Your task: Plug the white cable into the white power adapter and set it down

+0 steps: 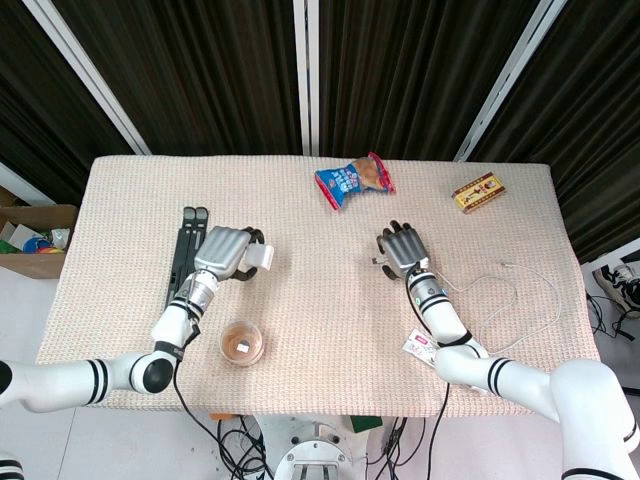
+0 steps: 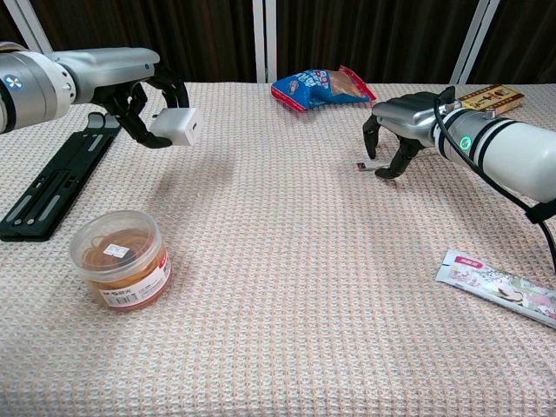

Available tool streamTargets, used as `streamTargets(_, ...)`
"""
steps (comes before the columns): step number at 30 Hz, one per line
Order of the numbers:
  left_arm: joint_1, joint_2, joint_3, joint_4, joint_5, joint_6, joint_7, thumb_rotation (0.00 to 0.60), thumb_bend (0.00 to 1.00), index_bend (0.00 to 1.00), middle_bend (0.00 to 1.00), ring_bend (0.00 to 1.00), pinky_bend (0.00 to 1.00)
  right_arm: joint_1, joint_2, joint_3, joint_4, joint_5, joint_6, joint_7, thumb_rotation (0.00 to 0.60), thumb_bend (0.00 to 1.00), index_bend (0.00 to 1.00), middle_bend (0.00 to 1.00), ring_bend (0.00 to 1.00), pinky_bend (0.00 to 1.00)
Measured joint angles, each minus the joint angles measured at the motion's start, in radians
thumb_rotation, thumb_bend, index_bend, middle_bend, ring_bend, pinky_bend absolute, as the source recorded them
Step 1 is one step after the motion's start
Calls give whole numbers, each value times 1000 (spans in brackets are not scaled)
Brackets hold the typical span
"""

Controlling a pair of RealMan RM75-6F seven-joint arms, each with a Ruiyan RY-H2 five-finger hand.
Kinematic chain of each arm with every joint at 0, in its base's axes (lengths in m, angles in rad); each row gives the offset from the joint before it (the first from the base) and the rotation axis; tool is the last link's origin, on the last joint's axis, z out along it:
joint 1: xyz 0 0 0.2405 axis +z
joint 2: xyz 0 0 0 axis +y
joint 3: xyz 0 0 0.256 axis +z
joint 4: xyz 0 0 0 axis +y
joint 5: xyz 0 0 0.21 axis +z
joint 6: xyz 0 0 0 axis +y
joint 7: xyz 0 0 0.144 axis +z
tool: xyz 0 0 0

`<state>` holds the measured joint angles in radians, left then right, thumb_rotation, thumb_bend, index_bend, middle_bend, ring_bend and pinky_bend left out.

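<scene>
My left hand (image 1: 226,252) grips the white power adapter (image 1: 262,257) and holds it a little above the table; in the chest view the adapter (image 2: 176,126) hangs from the left hand (image 2: 139,94) with its shadow below. My right hand (image 1: 402,248) is at mid-table, fingers curled downward. In the chest view the right hand (image 2: 401,122) pinches the plug end (image 2: 360,165) of the white cable just above the cloth. The white cable (image 1: 520,300) trails in loops to the right of my right arm. Adapter and plug are well apart.
A black folded stand (image 1: 184,250) lies at the left beside my left hand. A round clear tub of rubber bands (image 2: 120,258) stands near the front left. A blue snack bag (image 1: 355,180) and a yellow box (image 1: 478,192) lie at the back. A flat sachet (image 2: 499,287) lies at front right.
</scene>
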<state>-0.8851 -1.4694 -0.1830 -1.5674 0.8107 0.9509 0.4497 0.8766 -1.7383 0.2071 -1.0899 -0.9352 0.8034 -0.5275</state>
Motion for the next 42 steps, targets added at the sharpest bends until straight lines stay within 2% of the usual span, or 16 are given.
streamTargets(11, -1, -3, 4, 4, -10, -3, 2, 600, 287, 504, 469, 768, 1000, 0, -20, -25, 55, -86, 3, 60, 600, 328, 554, 338, 114, 234)
streamTargets(36, -4, 0, 5, 18, -12, -19, -12, 600, 288, 504, 460, 768, 1000, 5, -47, -28, 109, -120, -12, 63, 600, 357, 587, 361, 114, 231)
streamTargets(39, -4, -1, 5, 19, -11, -19, -13, 600, 287, 504, 460, 768, 1000, 4, -47, -28, 109, -118, -15, 58, 600, 378, 603, 368, 115, 231)
streamTargets(42, -5, 1, 5, 20, -11, -20, -13, 600, 288, 504, 459, 768, 1000, 0, -43, -27, 101, -117, -12, 58, 600, 442, 622, 376, 123, 231)
